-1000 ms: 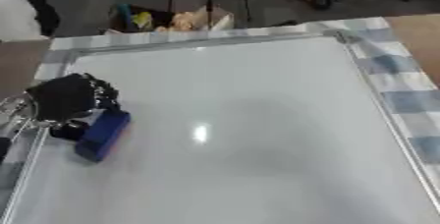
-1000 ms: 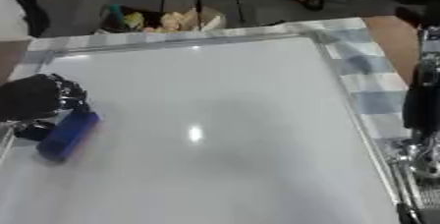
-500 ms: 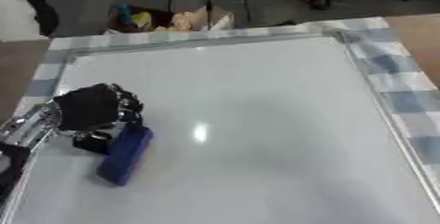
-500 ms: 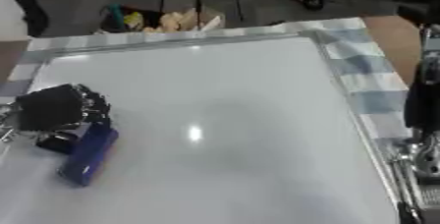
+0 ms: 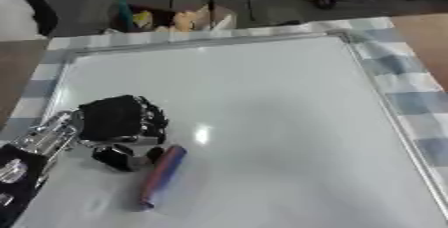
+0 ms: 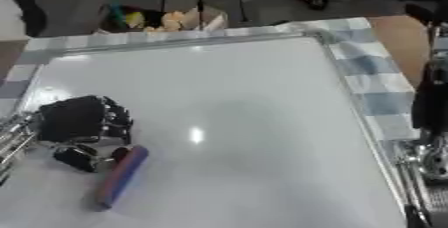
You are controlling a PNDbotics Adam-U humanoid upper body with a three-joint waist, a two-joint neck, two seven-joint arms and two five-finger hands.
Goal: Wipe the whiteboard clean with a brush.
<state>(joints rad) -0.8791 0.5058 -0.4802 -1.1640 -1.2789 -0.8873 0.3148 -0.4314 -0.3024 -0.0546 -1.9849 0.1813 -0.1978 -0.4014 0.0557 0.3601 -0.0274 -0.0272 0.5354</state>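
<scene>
Left robot hand (image 5: 118, 122) on whiteboard (image 5: 262, 102) near left edge, thumb touching upper end of blue eraser brush (image 5: 161, 175). Brush lies slantwise on board, red-tinged along top. Right arm at right edge of right eye view; right robot hand pointing up. Whiteboard lies on checked cloth (image 5: 411, 102) over worktop.

The whiteboard (image 5: 262, 122) lies flat on the table, and the checked cloth (image 5: 411, 97) sticks out from under it along the right side and the far edge. The left hand (image 5: 118, 122) is on the left part of the board, and the brush (image 5: 162, 174) lies on the board just in front of it, touching the thumb at its top end. The right arm (image 6: 429, 117) is off the board by the right edge, and some bags (image 5: 179, 19) sit on the floor behind the table.
</scene>
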